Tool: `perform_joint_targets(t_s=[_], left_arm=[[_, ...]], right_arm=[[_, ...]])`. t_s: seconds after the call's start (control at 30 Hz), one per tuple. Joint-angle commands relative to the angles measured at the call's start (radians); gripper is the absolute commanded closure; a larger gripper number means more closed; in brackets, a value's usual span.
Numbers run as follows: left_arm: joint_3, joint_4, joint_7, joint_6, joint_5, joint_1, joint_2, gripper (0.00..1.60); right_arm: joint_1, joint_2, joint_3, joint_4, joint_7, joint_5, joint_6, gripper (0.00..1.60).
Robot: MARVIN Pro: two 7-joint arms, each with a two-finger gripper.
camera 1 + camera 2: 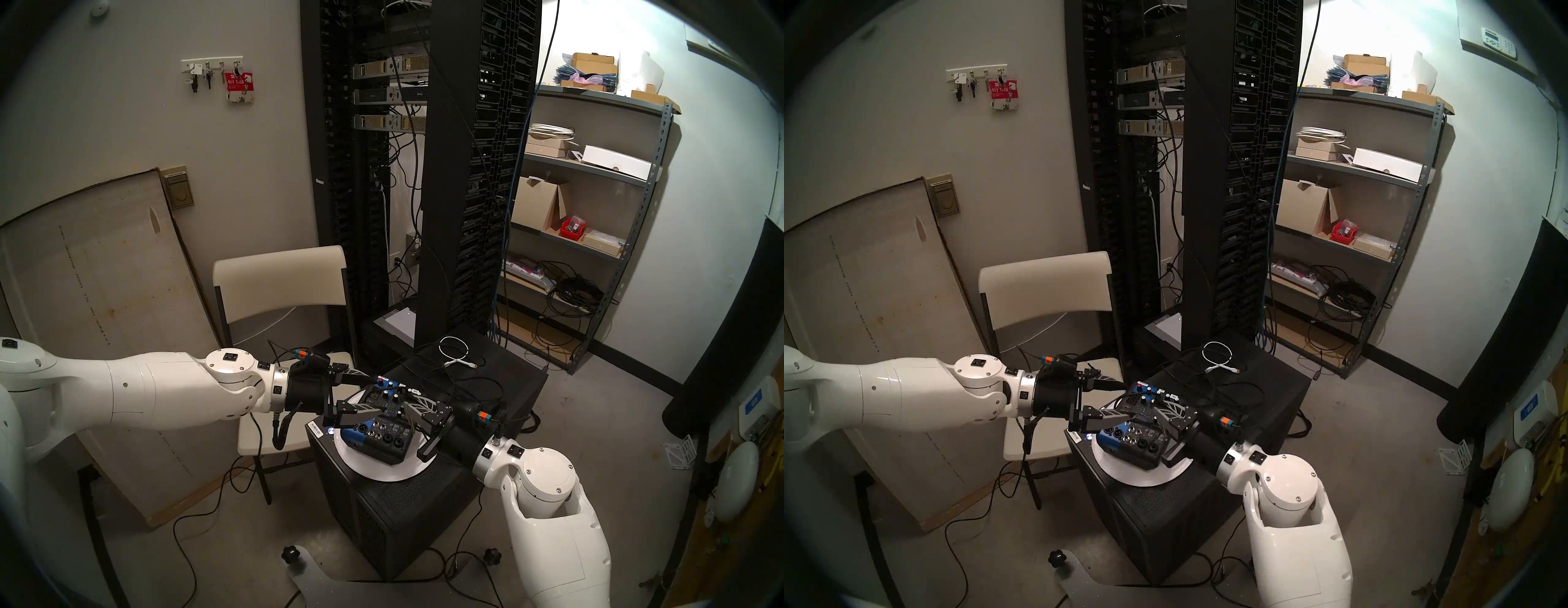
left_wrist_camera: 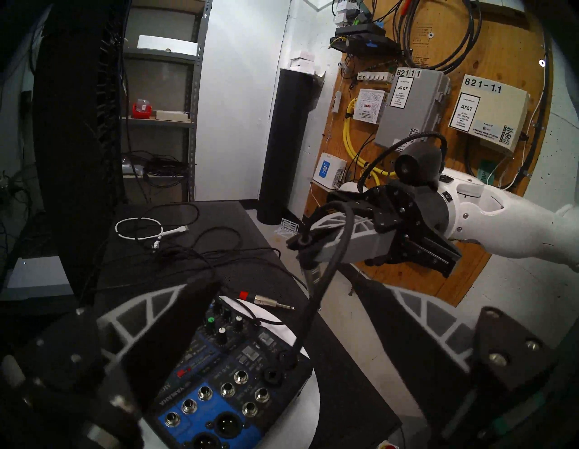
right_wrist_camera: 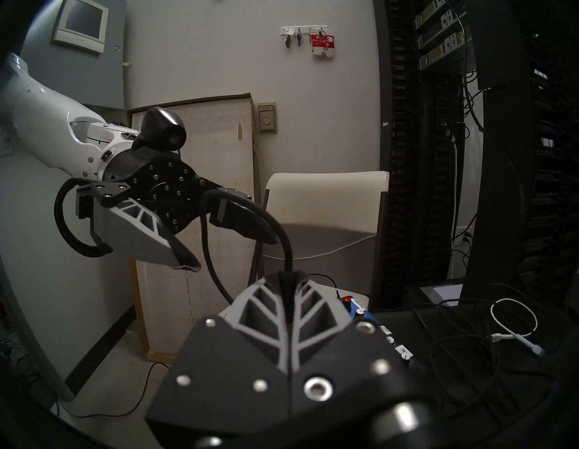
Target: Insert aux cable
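The jaws of the right gripper (image 3: 289,301) are pressed together on the aux cable (image 2: 326,282), pinching it near the plug end, while those of the left gripper (image 3: 219,247) stand wide apart and empty. In the left wrist view the black cable loops out of the right gripper's fingers and hangs in the air above the mixer (image 2: 238,376), its plug clear of the sockets. The mixer rests on a white disc (image 1: 382,471) on top of a black cabinet (image 1: 403,505). Just behind the mixer lies a second plug with a red ring (image 2: 266,301), loose and unused. Farther back on the cabinet sits a white coiled cable (image 2: 141,229).

The risk, as I judge it, is a skewed push: the grip is offset from the socket axis, so the pin could jam at the rim, or the light mixer could slide on the disc.
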Motion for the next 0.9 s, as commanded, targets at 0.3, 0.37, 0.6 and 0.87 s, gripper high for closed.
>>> perform_joint_targets(t_s=[0.3, 0.37, 0.6, 0.87], left_arm=[[-0.018, 0.012, -0.014, 0.011, 0.007, -0.030, -0.075, 0.00], [-0.016, 0.024, -0.014, 0.014, 0.010, -0.030, -0.084, 0.00], [-0.015, 0.051, -0.024, 0.028, 0.015, -0.031, -0.104, 0.02], [-0.022, 0.075, -0.019, 0.029, 0.016, -0.025, -0.120, 0.01]], right_arm=[[-0.011, -0.011, -0.020, -0.008, 0.009, 0.001, -0.011, 1.60], [-0.011, -0.011, -0.019, -0.010, 0.010, 0.002, -0.010, 1.60], [-0.013, -0.013, -0.020, -0.015, 0.018, 0.005, -0.005, 1.60], [-0.015, -0.015, -0.025, -0.022, 0.027, 0.002, 0.004, 1.60]])
